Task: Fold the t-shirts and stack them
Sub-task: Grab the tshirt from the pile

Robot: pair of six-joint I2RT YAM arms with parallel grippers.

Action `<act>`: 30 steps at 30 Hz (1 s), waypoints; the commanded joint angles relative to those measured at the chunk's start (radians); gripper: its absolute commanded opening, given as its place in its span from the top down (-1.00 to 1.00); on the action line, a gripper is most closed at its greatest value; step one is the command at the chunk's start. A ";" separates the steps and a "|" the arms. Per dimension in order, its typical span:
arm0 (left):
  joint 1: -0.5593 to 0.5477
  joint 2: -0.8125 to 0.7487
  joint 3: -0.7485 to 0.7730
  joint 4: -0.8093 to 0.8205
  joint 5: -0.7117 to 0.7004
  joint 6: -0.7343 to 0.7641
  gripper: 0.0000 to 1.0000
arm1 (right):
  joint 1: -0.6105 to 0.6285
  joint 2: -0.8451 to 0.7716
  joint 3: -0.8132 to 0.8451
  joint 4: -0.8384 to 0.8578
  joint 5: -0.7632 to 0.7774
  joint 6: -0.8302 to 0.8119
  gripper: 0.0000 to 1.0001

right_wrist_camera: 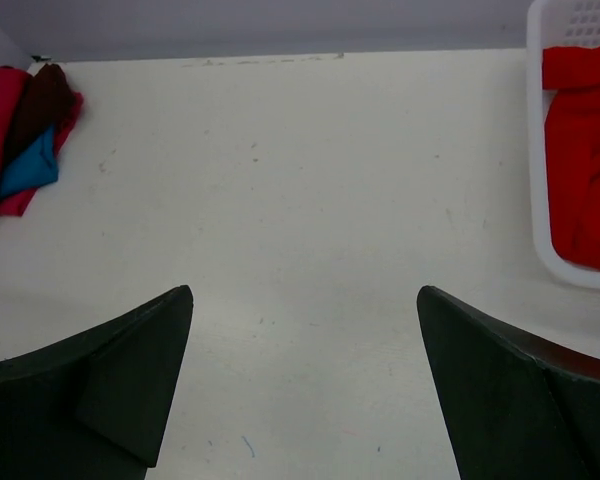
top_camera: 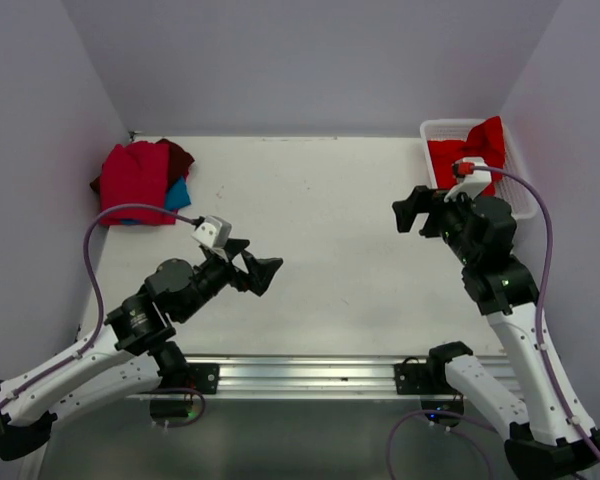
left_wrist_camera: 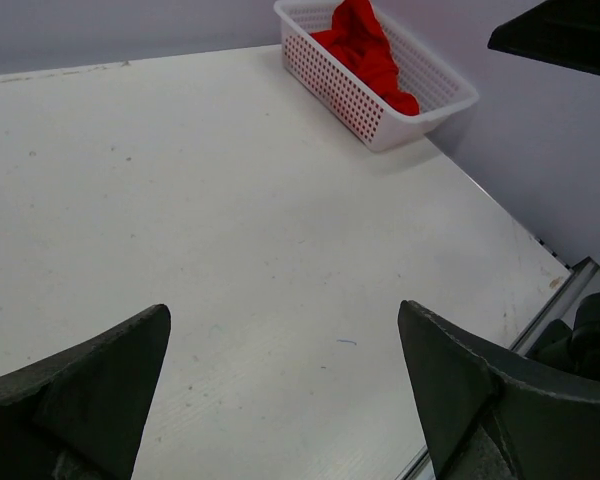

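Note:
A stack of folded t-shirts lies at the table's far left corner: a red one (top_camera: pixel 135 180) on top, a dark maroon one (top_camera: pixel 178 155) and a teal-blue one (top_camera: pixel 178 192) showing at its right edge. The stack also shows in the right wrist view (right_wrist_camera: pixel 30 135). A bright red t-shirt (top_camera: pixel 472 150) lies crumpled in the white mesh basket (top_camera: pixel 520 185) at the far right; it shows in the left wrist view (left_wrist_camera: pixel 365 45) and the right wrist view (right_wrist_camera: pixel 583 170). My left gripper (top_camera: pixel 263 272) is open and empty above the table's middle left. My right gripper (top_camera: pixel 412 212) is open and empty, left of the basket.
The white table (top_camera: pixel 320 230) has purple walls on three sides. A metal rail (top_camera: pixel 310 375) runs along the near edge between the arm bases. The basket stands against the right wall (left_wrist_camera: pixel 380 90).

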 commanded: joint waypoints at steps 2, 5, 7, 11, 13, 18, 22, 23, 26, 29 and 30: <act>0.001 -0.010 0.044 0.024 -0.016 0.030 -1.00 | 0.003 0.115 0.119 -0.110 0.020 0.005 -0.98; 0.001 -0.007 0.044 0.024 -0.020 0.033 -1.00 | 0.003 0.184 0.129 -0.140 0.073 0.030 -0.98; 0.001 -0.007 0.044 0.019 -0.024 0.035 -1.00 | 0.003 0.181 0.111 -0.082 0.124 0.051 -0.98; 0.001 -0.014 0.041 0.009 -0.036 0.038 -1.00 | 0.003 0.164 0.036 0.096 0.206 0.088 -0.98; 0.001 -0.017 0.044 0.001 -0.036 0.038 -1.00 | -0.008 0.199 0.020 0.176 0.254 0.114 -0.98; 0.001 -0.060 0.027 -0.033 -0.039 0.015 -1.00 | -0.049 0.527 0.291 0.035 0.551 0.136 -0.98; 0.001 -0.117 0.006 -0.079 -0.046 -0.007 -1.00 | -0.175 0.882 0.651 -0.182 0.544 0.241 -0.98; 0.001 -0.129 0.006 -0.111 -0.053 -0.011 -1.00 | -0.197 0.929 0.752 -0.199 0.534 0.278 -0.98; 0.001 -0.207 0.016 -0.183 -0.072 -0.034 -1.00 | -0.247 1.139 0.988 -0.302 0.547 0.321 -0.98; 0.001 -0.276 0.010 -0.226 -0.084 -0.060 -1.00 | -0.289 1.281 1.136 -0.419 0.616 0.366 -0.98; 0.001 -0.290 0.007 -0.238 -0.092 -0.073 -1.00 | -0.295 1.296 1.137 -0.401 0.622 0.372 -0.98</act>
